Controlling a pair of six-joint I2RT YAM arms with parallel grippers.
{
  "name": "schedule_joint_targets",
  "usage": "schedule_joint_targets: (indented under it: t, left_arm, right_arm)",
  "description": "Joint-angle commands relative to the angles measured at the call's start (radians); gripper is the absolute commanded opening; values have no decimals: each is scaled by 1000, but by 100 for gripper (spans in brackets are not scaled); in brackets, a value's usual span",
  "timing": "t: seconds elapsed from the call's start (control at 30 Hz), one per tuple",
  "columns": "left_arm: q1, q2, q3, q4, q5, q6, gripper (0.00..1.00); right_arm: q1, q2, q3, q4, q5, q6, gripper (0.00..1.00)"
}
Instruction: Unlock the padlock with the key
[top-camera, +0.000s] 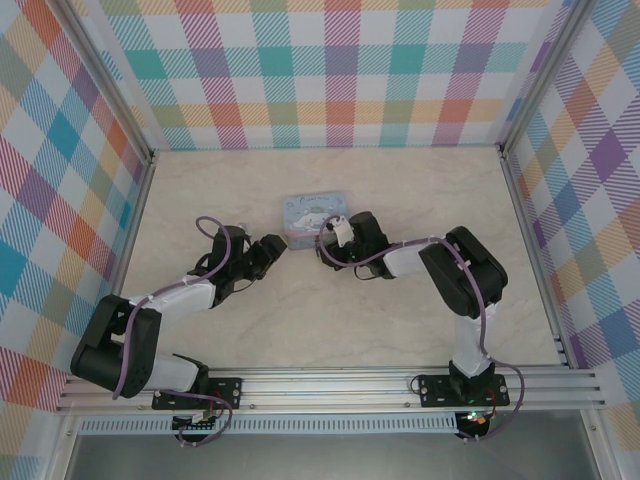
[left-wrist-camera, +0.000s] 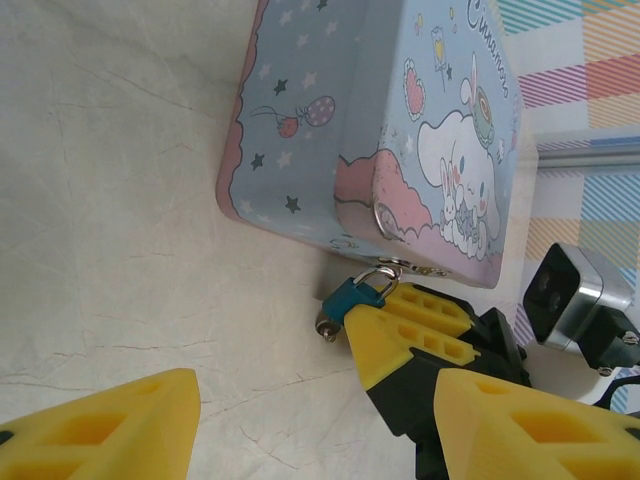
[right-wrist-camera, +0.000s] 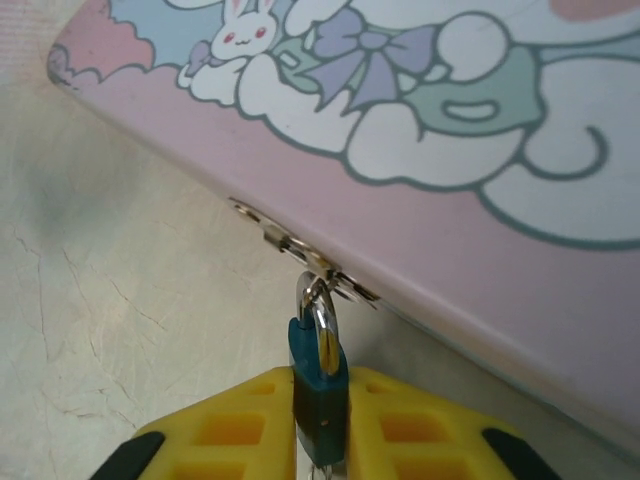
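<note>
The padlock (right-wrist-camera: 320, 380) is pinched between the yellow jaws of the right gripper (right-wrist-camera: 322, 425), which are pressed flat against both sides of its teal body. Just beyond those jaws, the thin silver shackle is threaded through the small metal hasp (right-wrist-camera: 305, 262) on the side wall of the cartoon-printed tin box (right-wrist-camera: 450, 150). The tin therefore stands directly ahead of the jaws and blocks the way forward. In the right wrist view the lock's lower end is seen between the jaws.

In the left wrist view a small silvery piece (left-wrist-camera: 326, 327) is seen projecting from the end of the padlock that faces away from the tin, just beside the tip of the right jaws. Whether it is the key cannot be told.

The jaws of the left gripper (left-wrist-camera: 320, 430) are spread wide and are cut off by the bottom edge. The padlock lies ahead of them, apart, across the pale surface (left-wrist-camera: 120, 200). The right arm's wrist camera (left-wrist-camera: 575, 300) is seen off to their right. In the overhead view the lock is too small to be made out.
</note>
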Motion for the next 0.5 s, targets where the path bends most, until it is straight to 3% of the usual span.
schedule_joint_targets:
  t: [0.0, 0.23, 0.47]
  left_arm:
    - [15, -35, -10, -16, 21, 22, 63]
    - [8, -38, -14, 11, 89, 25, 58]
    - [-64, 25, -12, 138, 163, 7, 50]
  right_arm:
    - [-8, -31, -27, 11, -26, -23, 15]
    - [-23, -53, -41, -25, -97, -25, 10]
    - [-44, -104, -49, -54, -251, 24, 11]
